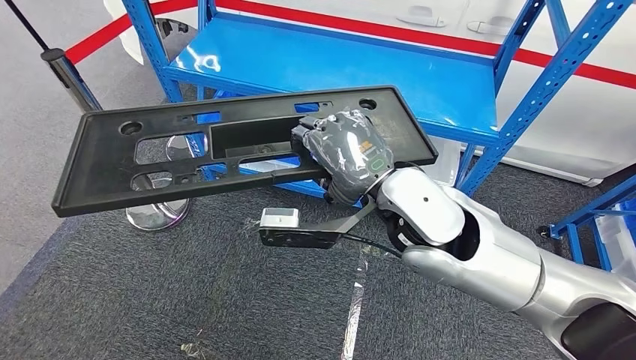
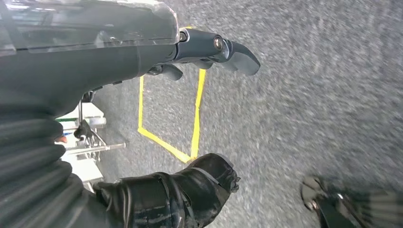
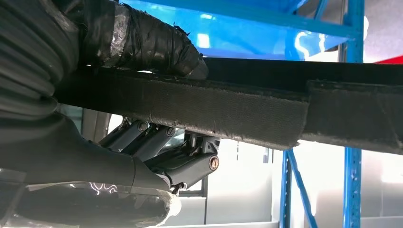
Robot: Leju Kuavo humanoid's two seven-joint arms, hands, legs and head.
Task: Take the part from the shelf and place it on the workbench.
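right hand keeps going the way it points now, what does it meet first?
Probably the blue shelf. The right hand grips the black part and points up and away, toward the shelf board just beyond the part's far edge. Depth is unclear, and the part would likely touch before the hand does.

I see the part [image 1: 225, 154], a long, flat black plastic panel, rectangular, with a raised rim, round holes near its corners and several oblong cut-outs through its face. It is off the shelf [image 1: 315, 64] and carried in the air in front of the shelf's front edge, above the grey floor. It lies roughly level, tilted slightly, its long axis running across my head view. My right hand [image 1: 346, 154] grips it near its right end, thumb on one face, fingers on the other.
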